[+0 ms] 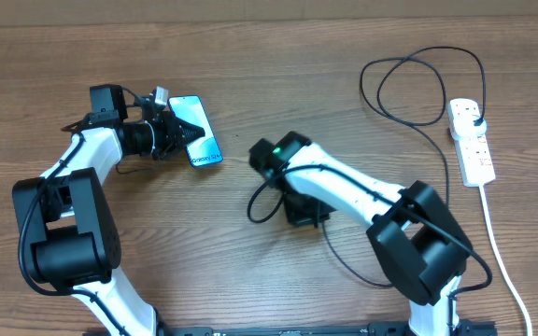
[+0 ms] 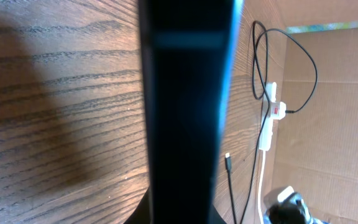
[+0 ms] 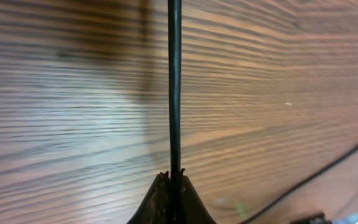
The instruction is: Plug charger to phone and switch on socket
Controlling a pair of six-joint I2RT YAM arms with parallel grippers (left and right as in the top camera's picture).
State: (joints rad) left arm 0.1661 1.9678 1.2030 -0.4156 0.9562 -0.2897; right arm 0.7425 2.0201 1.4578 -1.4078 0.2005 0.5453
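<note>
The phone [image 1: 201, 133], its light blue screen facing up, is held up over the left of the table with my left gripper [image 1: 183, 133] shut on the middle of its left long side. In the left wrist view the phone [image 2: 188, 106] fills the middle as a dark upright bar between the jaws. The charger [image 1: 409, 117], a thin black cable, loops from its plug in the socket [image 1: 472, 142] towards the table's middle. My right gripper [image 1: 302, 213] is shut on it there. In the right wrist view the cable [image 3: 174, 81] runs straight up from the closed gripper [image 3: 174, 179]. The connector tip [image 2: 227, 159] is held up off the wood.
The socket's white cord [image 1: 498, 243] trails down the right side to the front edge. A cardboard wall [image 2: 328, 106] stands behind the socket [image 2: 272, 115]. Both arm bases sit at the front of the wooden table [image 1: 250, 56].
</note>
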